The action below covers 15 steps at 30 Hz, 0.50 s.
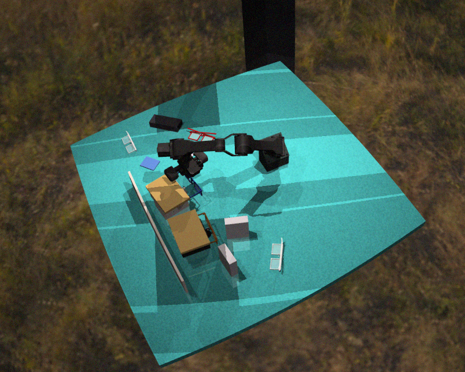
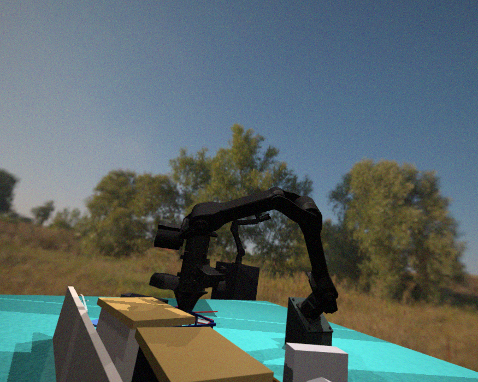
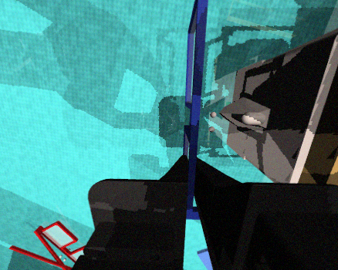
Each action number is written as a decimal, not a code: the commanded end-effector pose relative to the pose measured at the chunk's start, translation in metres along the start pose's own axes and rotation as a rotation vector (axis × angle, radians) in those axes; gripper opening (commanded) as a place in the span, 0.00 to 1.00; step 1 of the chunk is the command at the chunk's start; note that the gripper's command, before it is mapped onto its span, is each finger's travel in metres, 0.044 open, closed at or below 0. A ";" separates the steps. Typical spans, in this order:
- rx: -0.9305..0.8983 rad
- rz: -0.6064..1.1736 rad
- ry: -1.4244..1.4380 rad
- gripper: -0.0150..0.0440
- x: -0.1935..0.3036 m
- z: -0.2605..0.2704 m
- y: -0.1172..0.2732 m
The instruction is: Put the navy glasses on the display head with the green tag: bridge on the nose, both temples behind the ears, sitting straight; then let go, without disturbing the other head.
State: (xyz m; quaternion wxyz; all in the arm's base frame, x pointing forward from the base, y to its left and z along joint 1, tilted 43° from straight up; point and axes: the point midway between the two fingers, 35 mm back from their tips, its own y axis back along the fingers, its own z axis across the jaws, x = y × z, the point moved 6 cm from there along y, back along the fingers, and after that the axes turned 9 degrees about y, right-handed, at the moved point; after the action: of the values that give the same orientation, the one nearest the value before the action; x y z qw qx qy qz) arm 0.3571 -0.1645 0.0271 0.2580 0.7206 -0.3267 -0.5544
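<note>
The gripper (image 2: 186, 310) (image 3: 190, 159) is shut on the front frame of the navy glasses (image 1: 195, 194) (image 2: 213, 324) (image 3: 196, 112), near one lens. The front stands upright before the pale grey head (image 1: 174, 210) (image 2: 116, 343) (image 3: 240, 148), which has a tan top. In the wrist view the pale nose (image 3: 253, 117) is to the right of the bridge, with a gap between. One temple reaches toward this head's side; the other is mostly hidden by the arm. The other head (image 1: 196, 251) is black, with a tan top and orange glasses (image 1: 211, 227) at its face. No green tag shows.
A long pale wall (image 1: 156, 230) stands behind both heads. Two grey blocks (image 1: 236, 229) (image 1: 228, 260) stand near the black head. Red glasses (image 1: 202, 132) (image 3: 67, 231), a black box (image 1: 166, 123) and a blue pad (image 1: 150, 163) lie around the arm. White glasses (image 1: 281, 254) lie farther off.
</note>
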 end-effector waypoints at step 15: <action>0.003 -0.001 0.001 0.25 0.003 -0.026 0.000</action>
State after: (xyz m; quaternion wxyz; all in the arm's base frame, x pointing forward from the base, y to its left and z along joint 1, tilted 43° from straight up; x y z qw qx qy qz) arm 0.3778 -0.1668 0.0307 0.2579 0.7210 -0.3269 -0.5539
